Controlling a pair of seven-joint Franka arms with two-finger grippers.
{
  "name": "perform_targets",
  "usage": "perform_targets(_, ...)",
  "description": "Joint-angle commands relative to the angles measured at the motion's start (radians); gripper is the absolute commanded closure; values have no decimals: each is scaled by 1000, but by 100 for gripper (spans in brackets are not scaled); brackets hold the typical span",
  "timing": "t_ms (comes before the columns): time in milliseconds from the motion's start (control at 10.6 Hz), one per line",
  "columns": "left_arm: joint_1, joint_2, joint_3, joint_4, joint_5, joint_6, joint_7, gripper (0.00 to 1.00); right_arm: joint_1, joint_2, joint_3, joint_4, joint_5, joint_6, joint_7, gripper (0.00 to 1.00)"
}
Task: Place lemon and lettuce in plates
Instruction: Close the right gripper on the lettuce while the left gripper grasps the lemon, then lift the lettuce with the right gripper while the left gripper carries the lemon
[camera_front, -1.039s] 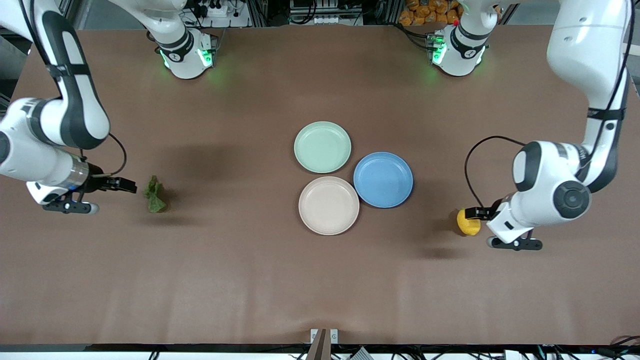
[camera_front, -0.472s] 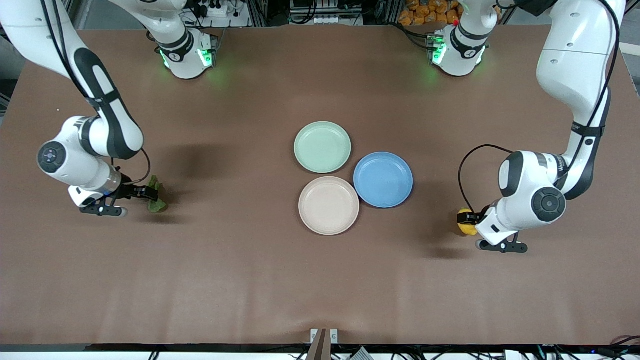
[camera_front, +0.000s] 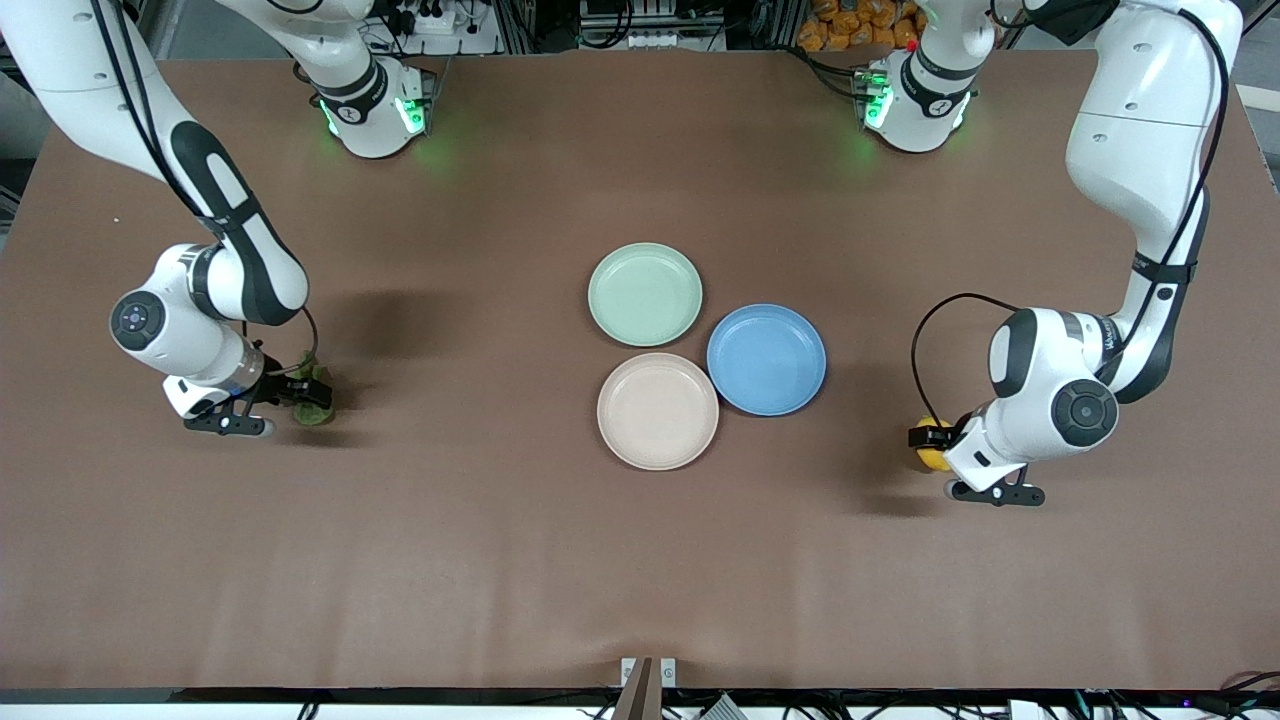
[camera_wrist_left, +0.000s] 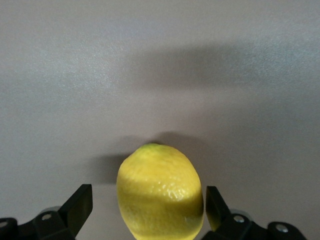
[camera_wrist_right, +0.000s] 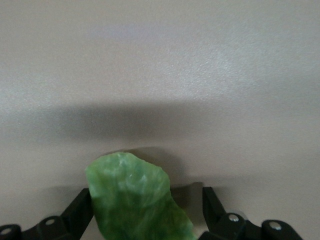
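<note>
the left tool (camera_front: 932, 437) is set low at the counter (camera_front: 500, 560) around the lemon (camera_front: 932, 456), toward the left arm's end. in the left wrist view the lemon (camera_wrist_left: 160, 192) is seen between the two dark fingers (camera_wrist_left: 77, 207); a gap is seen at one finger, the other lies right at the peel, and contact cannot be made out. the jaws are spread wider than the fruit. the lemon's lower part is cut off by the frame edge, and in the front view its middle is hidden under the fingers, so yellow is seen both above and below them.

the right tool (camera_front: 290, 392) is set low at the lettuce (camera_front: 315, 393), toward the right arm's end of the counter. in the right wrist view the lettuce (camera_wrist_right: 135, 200) is seen standing between the fingers (camera_wrist_right: 80, 212), one finger right against the leaf and the other parted from it by a clear gap; the jaws are held wide. the leaf's base is cut off by the frame edge, and in the front view it is partly covered by the fingers.

the three plates are grouped at the middle of the counter, well apart from both tools: the mint green plate (camera_front: 645, 294) farthest from the front camera, the beige-pink plate (camera_front: 657, 411) nearest, and a blue plate (camera_front: 766, 359) beside them toward the left arm's end. whether their rims touch cannot be told.
</note>
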Motion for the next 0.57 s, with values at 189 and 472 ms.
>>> perform_targets(189, 0, 16, -3, -3, 24, 24, -5, 30, 26, -11, -3, -5, 20, 4, -7, 70)
perform_targets(472, -3, 18, -3, -2, 23, 24, -8, 74, 26, -35, -3, 6, 15, -47, -7, 100)
